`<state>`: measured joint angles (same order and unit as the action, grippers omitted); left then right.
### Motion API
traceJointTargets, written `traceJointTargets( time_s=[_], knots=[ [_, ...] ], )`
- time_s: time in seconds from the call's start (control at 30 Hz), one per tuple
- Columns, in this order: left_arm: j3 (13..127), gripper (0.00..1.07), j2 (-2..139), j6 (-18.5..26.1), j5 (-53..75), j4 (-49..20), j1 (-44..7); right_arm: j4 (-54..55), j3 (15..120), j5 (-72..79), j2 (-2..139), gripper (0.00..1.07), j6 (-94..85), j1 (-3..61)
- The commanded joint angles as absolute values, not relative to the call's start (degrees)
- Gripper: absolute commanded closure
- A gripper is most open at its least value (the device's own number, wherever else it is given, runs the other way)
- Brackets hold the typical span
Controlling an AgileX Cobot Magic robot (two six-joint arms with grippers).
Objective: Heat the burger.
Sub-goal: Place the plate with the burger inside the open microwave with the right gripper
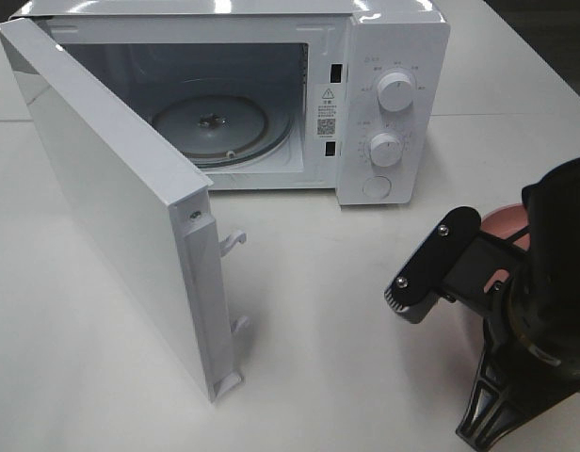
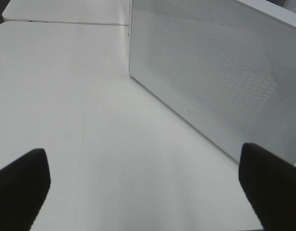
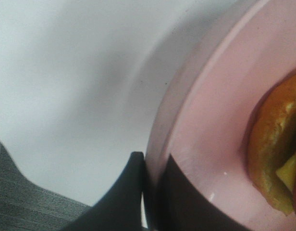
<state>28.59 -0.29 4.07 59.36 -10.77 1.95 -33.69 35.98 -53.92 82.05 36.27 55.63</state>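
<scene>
In the right wrist view the burger [image 3: 277, 144] shows its orange-brown bun edge as it sits on a pink plate [image 3: 210, 139]. My right gripper [image 3: 149, 192] is shut on the plate's rim, one finger above it and one below. From the high camera only a sliver of the pink plate [image 1: 507, 224] shows behind my right arm [image 1: 539, 311], to the right of the microwave's front; the burger is hidden there. My left gripper [image 2: 143, 192] stands open and holds nothing, low over the table and facing the outer face of the microwave door [image 2: 220, 72].
The white microwave [image 1: 389, 94] stands at the back with its door [image 1: 111, 198] swung wide open toward the left front. The glass turntable [image 1: 219, 127] inside is bare. White table surface [image 1: 318, 311] lies between the door and my right arm.
</scene>
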Motion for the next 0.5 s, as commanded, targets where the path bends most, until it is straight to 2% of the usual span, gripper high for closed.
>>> traceJointTargets(
  time_s=[0.03,0.5],
  knots=[
    [28.48,0.07,-1.26,4.07,58.96,-10.77,1.89,-36.73,35.75,-56.26,81.59,1.07,34.89,57.18],
    [28.48,0.07,-1.26,4.07,58.96,-10.77,1.89,-40.85,35.75,-56.04,81.59,1.07,30.77,64.46]
  ],
)
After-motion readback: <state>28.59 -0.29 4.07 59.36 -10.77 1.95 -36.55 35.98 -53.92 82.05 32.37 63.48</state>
